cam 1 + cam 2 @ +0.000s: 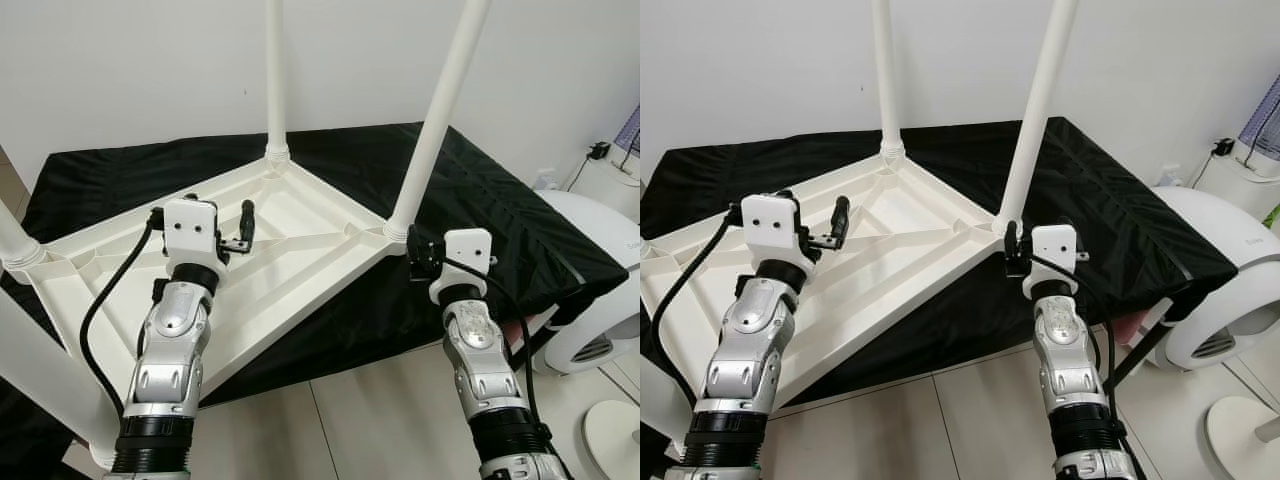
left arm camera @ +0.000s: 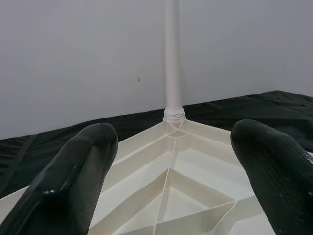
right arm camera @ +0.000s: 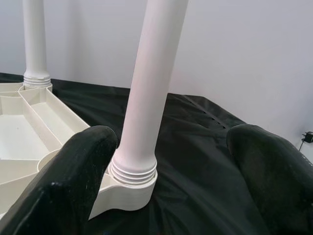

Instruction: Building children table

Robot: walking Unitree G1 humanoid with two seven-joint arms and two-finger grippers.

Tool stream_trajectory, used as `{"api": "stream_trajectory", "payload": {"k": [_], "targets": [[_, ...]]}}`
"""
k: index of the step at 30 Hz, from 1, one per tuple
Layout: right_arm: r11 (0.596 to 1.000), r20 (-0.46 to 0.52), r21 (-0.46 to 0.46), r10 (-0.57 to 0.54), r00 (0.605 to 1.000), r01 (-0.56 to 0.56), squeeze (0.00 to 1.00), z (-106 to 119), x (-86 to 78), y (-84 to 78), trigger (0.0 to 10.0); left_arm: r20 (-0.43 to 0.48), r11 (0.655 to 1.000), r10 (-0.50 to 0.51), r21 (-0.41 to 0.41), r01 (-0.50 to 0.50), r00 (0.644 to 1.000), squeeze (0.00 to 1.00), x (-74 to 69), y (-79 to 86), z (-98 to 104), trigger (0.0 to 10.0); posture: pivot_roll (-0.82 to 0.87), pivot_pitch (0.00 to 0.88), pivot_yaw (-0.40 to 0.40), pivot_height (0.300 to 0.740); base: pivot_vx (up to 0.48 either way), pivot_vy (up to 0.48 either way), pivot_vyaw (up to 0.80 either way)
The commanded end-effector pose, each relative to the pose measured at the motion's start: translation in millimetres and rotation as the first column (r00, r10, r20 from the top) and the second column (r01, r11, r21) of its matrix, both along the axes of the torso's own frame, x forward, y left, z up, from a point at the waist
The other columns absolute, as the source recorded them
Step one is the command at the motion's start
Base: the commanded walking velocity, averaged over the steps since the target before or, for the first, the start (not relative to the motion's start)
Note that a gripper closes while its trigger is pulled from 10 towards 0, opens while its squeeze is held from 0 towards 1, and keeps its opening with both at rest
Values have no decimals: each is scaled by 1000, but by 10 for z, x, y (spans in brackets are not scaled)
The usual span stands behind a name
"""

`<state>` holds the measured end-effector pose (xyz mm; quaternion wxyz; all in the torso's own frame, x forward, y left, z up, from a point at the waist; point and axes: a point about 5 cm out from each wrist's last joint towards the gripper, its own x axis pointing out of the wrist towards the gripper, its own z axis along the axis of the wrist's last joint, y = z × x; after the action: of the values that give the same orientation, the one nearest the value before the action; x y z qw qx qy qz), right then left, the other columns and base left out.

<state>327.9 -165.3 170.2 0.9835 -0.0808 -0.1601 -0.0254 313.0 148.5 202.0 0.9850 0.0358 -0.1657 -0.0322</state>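
The white tabletop lies upside down on a black cloth, its legs standing upward. The left gripper hovers over the ribbed underside, forearm angled up from below, fingers spread wide and holding nothing. The right gripper reaches toward the near right corner, where a leg is seated in its threaded socket (fingers parted short of it, apparently not touching).

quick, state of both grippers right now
Left gripper: open, empty, over the upturned tabletop.
Right gripper: open, holding nothing, fingers short of the table leg.
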Motion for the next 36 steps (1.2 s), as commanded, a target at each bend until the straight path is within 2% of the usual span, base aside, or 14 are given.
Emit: {"api": "stream_trajectory", "payload": {"k": [1, 36], "targets": [[1000, -5, 0, -8, 1000, 8, 0, -31, -6, -13, 10000, -3, 999, 41, -5, -41, 999, 0, 4, 27, 8, 10000, -6, 30, 0, 740, 0, 0, 0], [1000, -5, -13, 10, 1000, -10, 0, -1, 7, -12, 10000, 10, 998, 56, -19, -56, 998, 0, -18, 26, 22, 10000, -6, 29, -24, 740, 0, 0, 0]]}}
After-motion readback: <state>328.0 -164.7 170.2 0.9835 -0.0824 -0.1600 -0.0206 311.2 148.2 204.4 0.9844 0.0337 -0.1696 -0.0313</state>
